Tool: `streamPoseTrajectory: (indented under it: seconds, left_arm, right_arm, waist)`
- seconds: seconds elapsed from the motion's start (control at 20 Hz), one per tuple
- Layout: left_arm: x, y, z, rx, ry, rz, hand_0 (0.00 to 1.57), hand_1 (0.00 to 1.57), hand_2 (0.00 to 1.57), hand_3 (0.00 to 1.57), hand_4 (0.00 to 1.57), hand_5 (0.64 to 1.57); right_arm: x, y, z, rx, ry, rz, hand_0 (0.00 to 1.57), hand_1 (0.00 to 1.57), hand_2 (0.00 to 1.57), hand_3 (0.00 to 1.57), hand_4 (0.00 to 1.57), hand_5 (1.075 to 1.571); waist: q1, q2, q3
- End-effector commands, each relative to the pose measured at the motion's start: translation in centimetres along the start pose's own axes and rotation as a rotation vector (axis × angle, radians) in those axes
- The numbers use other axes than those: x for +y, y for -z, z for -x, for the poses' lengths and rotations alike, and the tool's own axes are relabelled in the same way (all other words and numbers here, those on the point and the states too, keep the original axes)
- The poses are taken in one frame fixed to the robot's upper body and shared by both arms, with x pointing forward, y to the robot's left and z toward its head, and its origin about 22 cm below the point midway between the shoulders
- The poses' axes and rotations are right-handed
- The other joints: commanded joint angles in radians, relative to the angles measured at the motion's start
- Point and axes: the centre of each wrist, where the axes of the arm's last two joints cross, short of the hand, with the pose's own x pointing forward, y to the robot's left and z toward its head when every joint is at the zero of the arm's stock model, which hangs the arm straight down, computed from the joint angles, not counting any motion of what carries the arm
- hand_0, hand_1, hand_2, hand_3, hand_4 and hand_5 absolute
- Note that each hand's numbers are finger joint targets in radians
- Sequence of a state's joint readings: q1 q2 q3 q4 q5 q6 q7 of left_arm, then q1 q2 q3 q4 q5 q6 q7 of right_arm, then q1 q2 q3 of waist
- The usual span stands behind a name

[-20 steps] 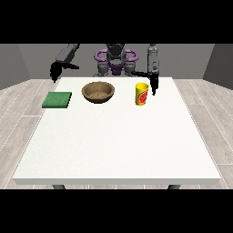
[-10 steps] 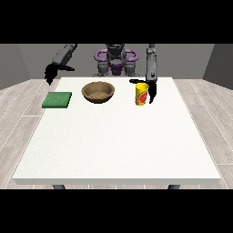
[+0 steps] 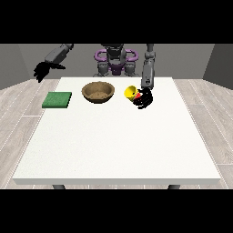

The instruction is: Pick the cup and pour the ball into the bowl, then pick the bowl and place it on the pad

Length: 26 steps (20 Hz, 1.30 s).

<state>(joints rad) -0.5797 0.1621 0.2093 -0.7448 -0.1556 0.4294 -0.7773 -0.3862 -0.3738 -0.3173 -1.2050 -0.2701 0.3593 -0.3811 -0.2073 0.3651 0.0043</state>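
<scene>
White table [image 3: 113, 150]; wood floor [image 3: 18, 113]; grey walls [image 3: 82, 57]

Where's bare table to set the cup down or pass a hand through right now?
The whole near part of the table, toward the camera, is bare, as is the strip right of the hand at the view's right. The far row is crowded: pad, bowl, tilted cup in that hand.

The yellow cup [image 3: 132, 93] with red markings is tilted, its open mouth turned toward the bowl [image 3: 98, 91], and sits to the right of it near the table's far edge. The bowl is round, brown and wooden-looking, upright on the table. The pad [image 3: 57, 99] is a flat green square lying left of the bowl, apart from it. The ball cannot be made out.
</scene>
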Motion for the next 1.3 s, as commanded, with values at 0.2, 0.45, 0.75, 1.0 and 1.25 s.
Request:
streamPoseTrajectory:
  seconds: [0.2, 0.45, 0.75, 1.0, 1.25]
  left_arm:
    - [-2.8, -0.9, -0.9, 0.063, 0.191, 0.105, 1.34, 1.34, 1.57, 1.57, 0.97, 1.53]
    - [-5.7, -0.4, -3.3, 0.059, 0.295, 0.26, 1.38, 1.38, 1.57, 1.57, 1.03, 1.536]
    - [-9.3, -0.7, -6.6, 0.022, 0.39, 0.371, 1.38, 1.38, 1.57, 1.57, 1.14, 1.567]
    - [-11.3, -1.5, -8.2, 0.013, 0.49, 0.423, 1.37, 1.37, 1.57, 1.57, 1.14, 1.566]
    - [-13.1, -0.7, -10.8, -0.102, 0.597, 0.465, 1.28, 1.28, 1.57, 1.57, 1.0, 1.569]
  right_arm:
    - [-4.5, -3.7, 1.9, 0.141, -0.01, 0.08, 0.0, 0.0, 0.0, 0.0, 0.0, 1.557]
    - [-4.9, -6.2, 4.2, 0.317, -0.015, 0.177, 0.0, 0.0, 0.0, 0.0, 0.0, 1.56]
    - [-7.2, -10.2, 5.1, 0.385, -0.052, 0.233, 0.0, 0.0, 0.0, 0.0, 0.0, 1.558]
    - [-7.5, -13.7, 6.1, 0.408, -0.028, 0.254, 0.0, 0.0, 0.19, 0.0, 0.0, 1.555]
    - [-8.5, -12.0, 5.6, 0.391, -0.054, 0.302, 0.0, 0.0, 0.0, 0.0, 0.0, 1.552]
  waist:
    - [0.047, -0.164, -0.0026]
    - [0.144, -0.335, -0.0023]
    - [0.226, -0.388, -0.0034]
    - [0.227, -0.424, -0.0032]
    - [0.272, -0.4, -0.0032]
